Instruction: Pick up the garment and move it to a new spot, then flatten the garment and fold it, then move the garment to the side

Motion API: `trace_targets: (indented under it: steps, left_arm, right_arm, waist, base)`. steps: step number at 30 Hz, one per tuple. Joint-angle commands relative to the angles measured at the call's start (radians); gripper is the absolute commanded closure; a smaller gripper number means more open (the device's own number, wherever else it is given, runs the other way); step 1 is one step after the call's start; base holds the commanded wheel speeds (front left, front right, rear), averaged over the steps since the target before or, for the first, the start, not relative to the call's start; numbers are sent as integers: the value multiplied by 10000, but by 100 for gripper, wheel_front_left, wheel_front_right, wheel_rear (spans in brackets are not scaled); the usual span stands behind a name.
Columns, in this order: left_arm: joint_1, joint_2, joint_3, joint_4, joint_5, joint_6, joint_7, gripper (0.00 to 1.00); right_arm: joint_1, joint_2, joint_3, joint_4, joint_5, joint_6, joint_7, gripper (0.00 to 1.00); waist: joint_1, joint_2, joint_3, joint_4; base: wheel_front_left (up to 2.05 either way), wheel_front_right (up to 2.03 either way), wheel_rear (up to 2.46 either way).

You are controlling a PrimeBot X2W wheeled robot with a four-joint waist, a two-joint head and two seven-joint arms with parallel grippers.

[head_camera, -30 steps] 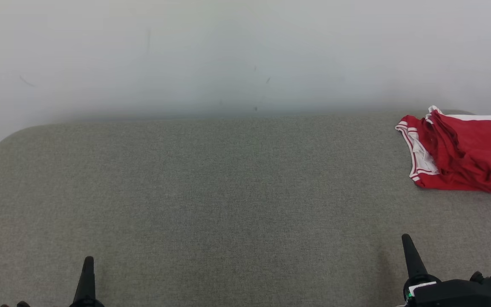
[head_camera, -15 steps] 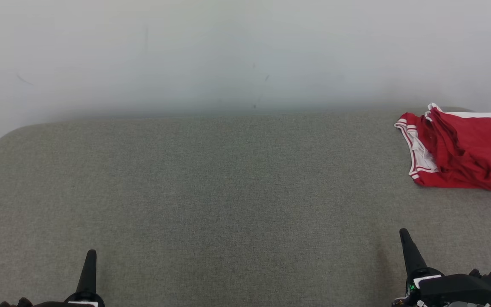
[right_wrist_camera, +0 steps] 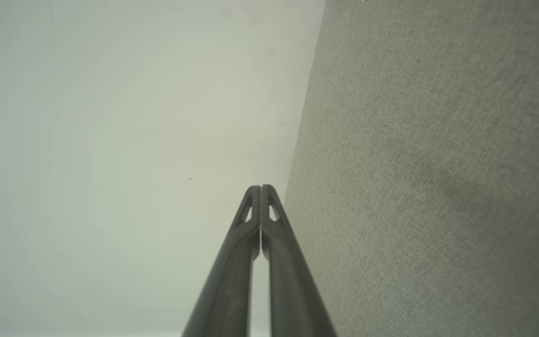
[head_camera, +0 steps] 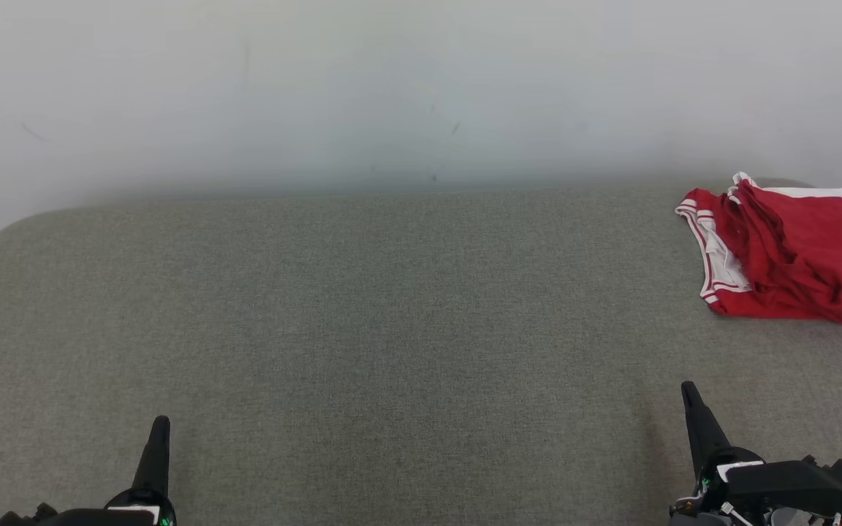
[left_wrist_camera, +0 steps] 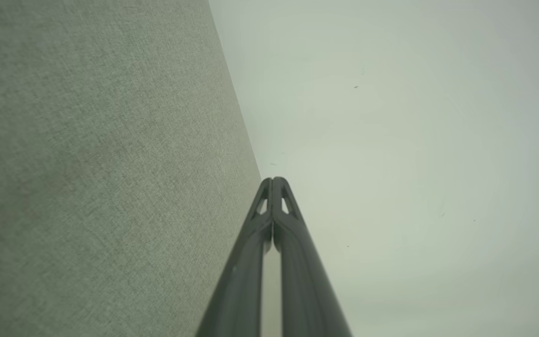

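The garment [head_camera: 794, 256] is a red piece with white striped trim, lying folded in a rough heap at the far right of the grey fabric surface [head_camera: 392, 314]. My left gripper [head_camera: 161, 424] stands at the lower left, shut and holding nothing, far from the garment. My right gripper [head_camera: 686, 389] rises at the lower right, also shut and holding nothing, below and a little left of the garment. In the left wrist view the left gripper [left_wrist_camera: 273, 179] has its tips pressed together. The right wrist view gives the same closed tips on the right gripper [right_wrist_camera: 260, 187].
A pale wall [head_camera: 392, 88] runs behind the grey surface. The surface has a rounded corner at the far left [head_camera: 4, 234]. Wide bare fabric lies between the two grippers and up to the wall.
The whole head view has shifted slightly, so the camera moved. Both grippers reach a little higher in the picture than a second ago. The garment lies as before.
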Motion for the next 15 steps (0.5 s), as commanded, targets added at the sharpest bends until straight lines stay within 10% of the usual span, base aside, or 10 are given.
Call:
trace_targets:
  steps: [1,15]
  left_arm:
    - [-180,-4,30,-7,-255,-37,60,100]
    - [-369,-52,60,46,-1328,-91,319,100]
  right_arm:
    - [-140,30,-19,-13,215,-17,72,100]
    - [-316,65,-55,52,1262,-19,329,100]
  waist:
    - [-1,0,9,-4]
    - [-1,0,90,-43]
  base:
    - [0,0,0]
    - [0,0,0]
